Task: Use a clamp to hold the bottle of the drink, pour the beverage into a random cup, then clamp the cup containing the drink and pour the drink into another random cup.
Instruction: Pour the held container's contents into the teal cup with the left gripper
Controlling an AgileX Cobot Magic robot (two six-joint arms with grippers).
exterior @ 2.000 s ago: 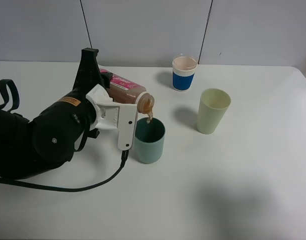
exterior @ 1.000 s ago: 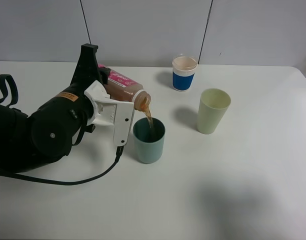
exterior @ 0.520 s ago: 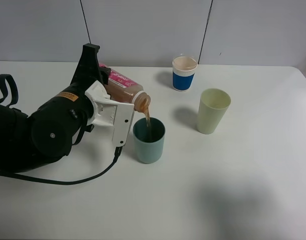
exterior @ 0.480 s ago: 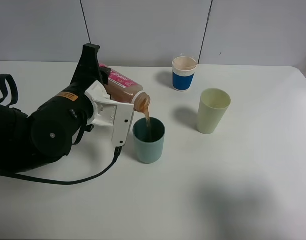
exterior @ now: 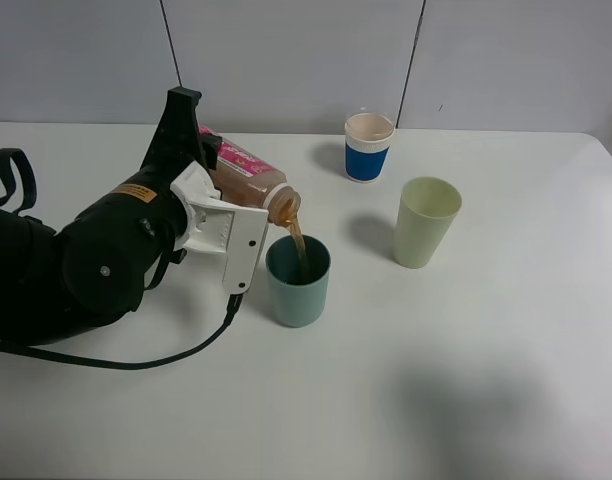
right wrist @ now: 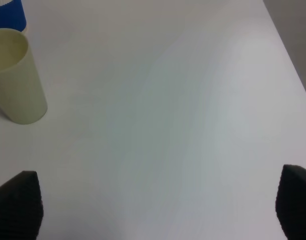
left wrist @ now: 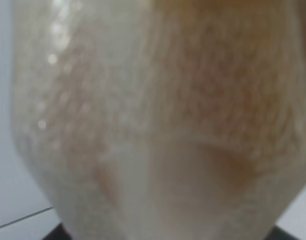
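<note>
My left gripper [exterior: 222, 192] is shut on the bottle of the drink [exterior: 248, 176], which is tipped with its mouth over the teal cup [exterior: 298, 290]. A thin reddish-brown stream of the beverage [exterior: 299, 247] runs from the mouth into that cup. In the left wrist view the bottle [left wrist: 153, 120] fills the frame as a blur, and the fingers are hidden. The tall pale yellow-green cup [exterior: 425, 221] [right wrist: 15, 80] stands upright to the right of the teal one. My right gripper [right wrist: 155, 210] hangs open over bare table, out of the high view.
A white cup with a blue band [exterior: 369, 147] [right wrist: 8, 10] stands at the back, behind the yellow-green cup. A black cable [exterior: 136, 365] trails from the left arm across the table in front of it. The white table [exterior: 486, 380] extends to the right and front.
The left arm drew back a little early on and has since held still. The bottle stays tipped and the stream into the teal cup keeps running. The right gripper has not moved.
</note>
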